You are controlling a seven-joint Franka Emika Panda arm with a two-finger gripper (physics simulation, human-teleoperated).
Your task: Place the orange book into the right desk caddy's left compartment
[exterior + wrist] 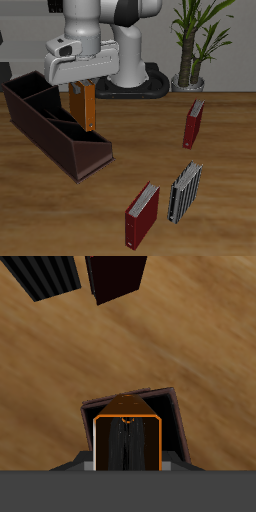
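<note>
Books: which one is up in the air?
The orange book, held by the gripper over the long brown box. The two dark red books and the grey striped book stand on the table.

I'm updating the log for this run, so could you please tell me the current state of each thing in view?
Gripper: shut on the thin bright orange book, above the caddy.
Thin bright orange book: upright, held off the table, not yet in a compartment.
Long dark maroon-brown desk caddy: open-topped, resting on the table.
Two dark red books: standing upright on the table.
Grey striped book: standing upright beside one red book.
</note>
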